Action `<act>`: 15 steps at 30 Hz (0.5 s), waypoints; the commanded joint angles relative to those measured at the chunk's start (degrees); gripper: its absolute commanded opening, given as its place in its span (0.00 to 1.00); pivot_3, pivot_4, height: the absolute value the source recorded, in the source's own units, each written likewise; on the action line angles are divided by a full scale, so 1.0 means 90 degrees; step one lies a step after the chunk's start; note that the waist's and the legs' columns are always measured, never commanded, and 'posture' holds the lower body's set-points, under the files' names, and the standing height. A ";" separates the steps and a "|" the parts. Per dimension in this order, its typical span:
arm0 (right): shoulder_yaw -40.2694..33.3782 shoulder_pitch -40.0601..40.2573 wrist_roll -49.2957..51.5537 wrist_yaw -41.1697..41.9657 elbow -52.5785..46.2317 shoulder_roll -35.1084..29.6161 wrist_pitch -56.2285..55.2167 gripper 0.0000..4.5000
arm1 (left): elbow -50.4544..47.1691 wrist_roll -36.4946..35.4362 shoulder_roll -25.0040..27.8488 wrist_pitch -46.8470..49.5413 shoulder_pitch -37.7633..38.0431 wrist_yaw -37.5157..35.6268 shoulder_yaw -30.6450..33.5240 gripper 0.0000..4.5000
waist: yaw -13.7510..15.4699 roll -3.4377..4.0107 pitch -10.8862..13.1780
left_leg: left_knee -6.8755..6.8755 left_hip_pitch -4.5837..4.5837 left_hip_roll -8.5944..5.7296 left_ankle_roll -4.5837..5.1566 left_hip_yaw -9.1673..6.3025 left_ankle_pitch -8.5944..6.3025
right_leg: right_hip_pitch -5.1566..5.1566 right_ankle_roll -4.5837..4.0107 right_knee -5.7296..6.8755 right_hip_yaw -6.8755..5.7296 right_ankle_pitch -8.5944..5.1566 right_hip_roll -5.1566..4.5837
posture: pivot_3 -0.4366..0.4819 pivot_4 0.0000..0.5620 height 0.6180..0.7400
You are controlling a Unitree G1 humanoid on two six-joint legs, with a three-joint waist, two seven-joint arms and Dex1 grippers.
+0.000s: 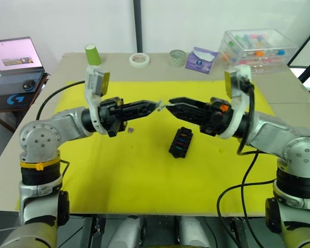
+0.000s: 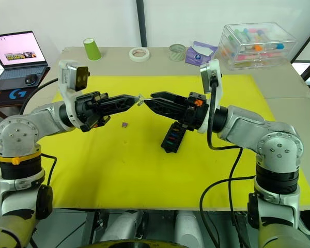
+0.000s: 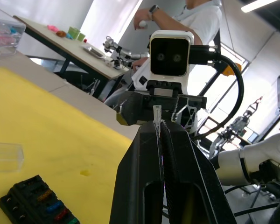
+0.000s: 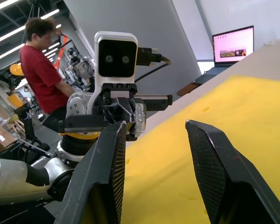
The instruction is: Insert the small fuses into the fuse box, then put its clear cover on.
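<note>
Big yellow mat covers the surface, with both arms meeting tip to tip above its middle. The fuse box sits on the mat just below the right gripper, some coloured fuses already in its slots. Right fingers are partly open, holding nothing. Left gripper fingers are pinched tight on a tiny clear fuse. Another small fuse lies loose on the mat.
</note>
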 commanded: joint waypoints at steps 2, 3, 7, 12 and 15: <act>-0.0016 -0.0026 0.0274 -0.0084 -0.0142 -0.0033 -0.0214 0.47 | -0.0034 -0.0180 -0.0010 -0.0156 -0.0161 -0.0001 0.0095 0.00 | 0.0004 0.0000 0.0000 | 0.0000 0.0000 0.0000 0.0000 0.0000 0.0000 | 0.0000 0.0000 0.0000 0.0000 0.0000 0.0000 | 0.48 0.27 1.00; 0.0000 -0.0026 0.0285 -0.0103 -0.0151 -0.0036 -0.0235 0.47 | -0.0021 -0.0207 -0.0027 -0.0157 -0.0161 0.0025 0.0109 0.00 | 0.0003 0.0000 0.0000 | 0.0000 0.0000 0.0000 0.0000 0.0000 0.0000 | 0.0000 0.0000 0.0000 0.0000 0.0000 0.0000 | 0.48 0.27 1.00; 0.0060 -0.0026 0.0364 -0.0151 -0.0133 -0.0059 -0.0298 0.47 | 0.0013 -0.0216 -0.0055 -0.0176 -0.0186 0.0056 0.0107 0.00 | 0.0001 0.0000 0.0000 | 0.0000 0.0000 0.0000 0.0000 0.0000 0.0000 | 0.0000 0.0000 0.0000 0.0000 0.0000 0.0000 | 0.48 0.27 1.00; 0.0145 -0.0043 0.0396 -0.0171 -0.0119 -0.0078 -0.0345 0.47 | 0.0006 -0.0238 -0.0077 -0.0178 -0.0215 0.0070 0.0068 0.00 | 0.0001 0.0000 0.0000 | 0.0000 0.0000 0.0000 0.0000 0.0000 0.0000 | 0.0000 0.0000 0.0000 0.0000 0.0000 0.0000 | 0.48 0.27 1.00; 0.0180 -0.0049 0.0388 -0.0187 -0.0109 -0.0051 -0.0388 0.47 | 0.0005 -0.0268 -0.0112 -0.0186 -0.0220 0.0124 0.0066 0.00 | 0.0001 0.0000 0.0000 | 0.0000 0.0000 0.0000 0.0000 0.0000 0.0000 | 0.0000 0.0000 0.0000 0.0000 0.0000 0.0000 | 0.48 0.27 1.00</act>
